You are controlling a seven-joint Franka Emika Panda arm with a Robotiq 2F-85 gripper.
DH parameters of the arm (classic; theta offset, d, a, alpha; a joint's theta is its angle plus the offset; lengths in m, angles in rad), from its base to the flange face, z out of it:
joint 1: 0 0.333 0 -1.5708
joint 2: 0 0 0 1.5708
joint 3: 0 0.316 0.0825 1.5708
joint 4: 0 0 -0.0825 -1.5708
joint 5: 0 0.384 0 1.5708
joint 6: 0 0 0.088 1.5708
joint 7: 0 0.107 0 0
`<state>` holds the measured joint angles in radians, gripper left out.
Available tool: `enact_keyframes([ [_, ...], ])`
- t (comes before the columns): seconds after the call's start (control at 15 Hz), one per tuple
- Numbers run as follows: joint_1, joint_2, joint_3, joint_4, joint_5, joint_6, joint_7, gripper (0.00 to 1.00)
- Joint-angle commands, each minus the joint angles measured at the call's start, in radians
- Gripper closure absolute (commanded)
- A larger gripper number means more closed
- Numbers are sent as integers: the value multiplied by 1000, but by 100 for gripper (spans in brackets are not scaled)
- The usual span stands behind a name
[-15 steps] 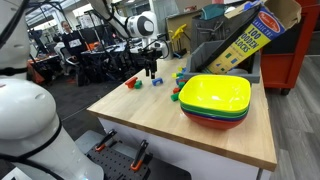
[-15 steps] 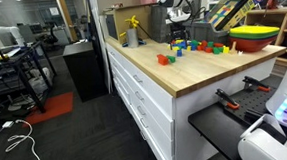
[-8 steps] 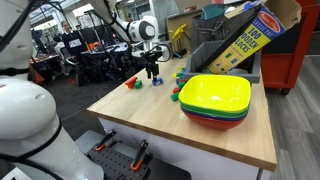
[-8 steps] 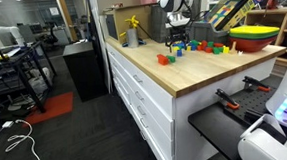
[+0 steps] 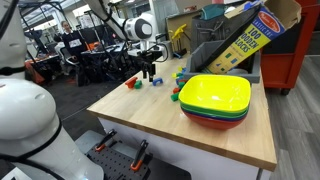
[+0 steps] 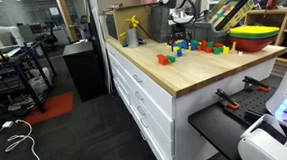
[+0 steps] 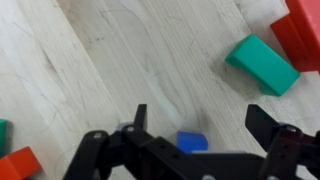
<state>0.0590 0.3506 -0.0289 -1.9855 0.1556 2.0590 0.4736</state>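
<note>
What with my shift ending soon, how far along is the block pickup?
Nothing looks gathered: the green block and others lie loose on the table. In hand: the gripper hangs over the blue block, jaws open either side. Left: lowering to a block, closing and lifting it.

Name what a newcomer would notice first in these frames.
The stack of bright bowls, yellow on top, dominates the near end of the wooden table in an exterior view, a tilted blocks box behind it. At the far edge the gripper hangs open over scattered coloured blocks; in the wrist view a small blue block lies between its jaws, a green block further off.
</note>
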Motion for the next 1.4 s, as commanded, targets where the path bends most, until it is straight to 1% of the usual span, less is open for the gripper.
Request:
enact_keyframes([
  [0.0,-12,-109,31,-100,69,-4,-106,0],
  [0.27,-2,-146,61,-124,105,-3,-175,0],
  [0.6,12,-132,79,-121,74,4,-190,0],
  [1.13,31,-107,69,-111,-28,14,-170,0],
  [1.33,31,-95,73,-112,-48,23,-180,0],
])
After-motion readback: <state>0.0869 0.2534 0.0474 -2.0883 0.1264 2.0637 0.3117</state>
